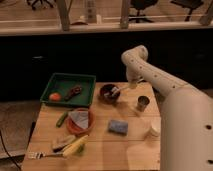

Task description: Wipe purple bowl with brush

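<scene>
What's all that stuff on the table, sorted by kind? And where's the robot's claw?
Dishes: 4, purple bowl, orange plate, metal cup, white cup
Trays: 1, green tray
Cleaning tools: 2, brush, blue sponge
Cutlery: 1, fork
Total: 8, not counting the food and some other things
The claw sits at the brush's far end, beside the bowl.
</scene>
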